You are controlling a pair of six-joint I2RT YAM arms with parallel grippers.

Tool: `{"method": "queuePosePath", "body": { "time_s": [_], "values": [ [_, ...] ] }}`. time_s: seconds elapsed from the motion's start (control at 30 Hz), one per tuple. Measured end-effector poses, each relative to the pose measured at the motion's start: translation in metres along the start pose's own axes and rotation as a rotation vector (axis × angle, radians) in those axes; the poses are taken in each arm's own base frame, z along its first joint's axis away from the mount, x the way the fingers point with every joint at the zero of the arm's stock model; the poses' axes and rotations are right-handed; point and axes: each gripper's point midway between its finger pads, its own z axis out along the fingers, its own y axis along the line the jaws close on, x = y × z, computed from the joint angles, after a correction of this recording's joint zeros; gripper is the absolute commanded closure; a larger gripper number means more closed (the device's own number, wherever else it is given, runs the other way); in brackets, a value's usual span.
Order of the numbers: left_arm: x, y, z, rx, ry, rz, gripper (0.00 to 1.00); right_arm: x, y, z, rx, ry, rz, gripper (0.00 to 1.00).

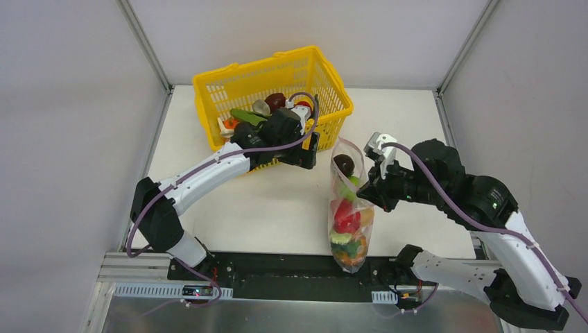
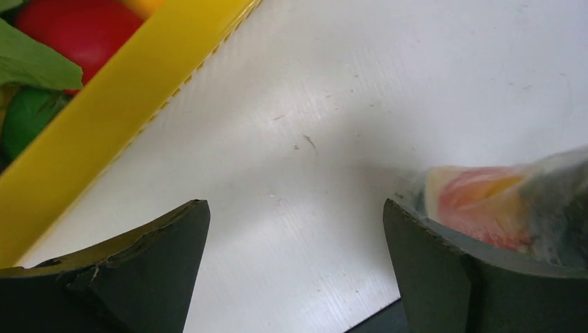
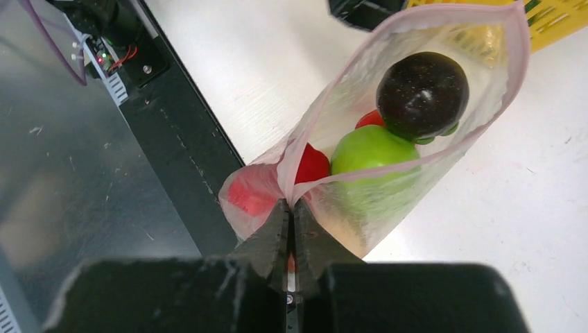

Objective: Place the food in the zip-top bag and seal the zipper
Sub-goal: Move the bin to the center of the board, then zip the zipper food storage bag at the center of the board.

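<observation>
The clear zip-top bag [image 1: 349, 215] is held upright with its mouth open upward; it holds a dark avocado [image 3: 421, 93], a green apple [image 3: 371, 150], a red tomato [image 3: 311, 165] and more food. Its pinkish zipper [image 3: 388, 43] rims the open mouth. My right gripper [image 3: 289, 205] is shut on the near end of the bag's mouth edge; it also shows in the top view [image 1: 366, 186]. My left gripper [image 1: 310, 154] is open and empty, hovering between the basket and the bag's mouth. In the left wrist view its fingers [image 2: 145, 270] frame bare table, the bag [image 2: 506, 205] at right.
The yellow lattice basket [image 1: 320, 69] stands at the back, holding more toy food [image 1: 267, 105]; its rim [image 2: 104, 118] shows in the left wrist view with a red fruit [image 2: 80, 31] inside. The table's black front rail [image 1: 291, 267] is close behind the bag's bottom.
</observation>
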Motion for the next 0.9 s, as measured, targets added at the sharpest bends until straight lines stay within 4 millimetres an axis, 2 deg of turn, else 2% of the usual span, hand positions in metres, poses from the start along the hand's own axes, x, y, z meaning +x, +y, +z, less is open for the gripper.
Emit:
{"method": "queuePosePath", "body": {
  "time_s": [0.13, 0.23, 0.37, 0.53, 0.6, 0.67, 0.77, 0.83, 0.9],
  "values": [
    [-0.001, 0.018, 0.009, -0.048, 0.007, -0.011, 0.01, -0.001, 0.005, 0.011, -0.049, 0.028, -0.037, 1.00],
    [-0.007, 0.020, -0.001, -0.050, -0.031, -0.006, 0.01, -0.003, 0.011, 0.018, -0.102, 0.052, -0.062, 1.00],
    [-0.021, 0.022, -0.042, -0.050, -0.124, 0.001, 0.01, -0.015, 0.023, 0.023, -0.184, 0.056, -0.099, 1.00],
    [-0.059, 0.023, -0.133, -0.029, -0.370, 0.008, 0.01, -0.039, 0.042, 0.019, -0.308, 0.019, -0.170, 1.00],
    [-0.068, 0.025, -0.172, -0.020, -0.469, 0.016, 0.01, -0.043, 0.048, 0.016, -0.349, 0.009, -0.200, 1.00],
    [-0.072, 0.026, -0.199, -0.005, -0.536, 0.035, 0.01, -0.040, 0.052, 0.015, -0.385, 0.017, -0.226, 1.00],
    [-0.074, 0.016, -0.220, 0.058, -0.574, 0.107, 0.01, -0.026, 0.047, 0.028, -0.383, 0.067, -0.238, 1.00],
    [-0.070, 0.002, -0.219, 0.130, -0.554, 0.187, 0.01, -0.002, 0.036, 0.047, -0.346, 0.159, -0.220, 1.00],
    [-0.064, -0.015, -0.208, 0.215, -0.504, 0.280, 0.01, 0.014, 0.027, 0.064, -0.326, 0.236, -0.202, 1.00]
  ]
}}
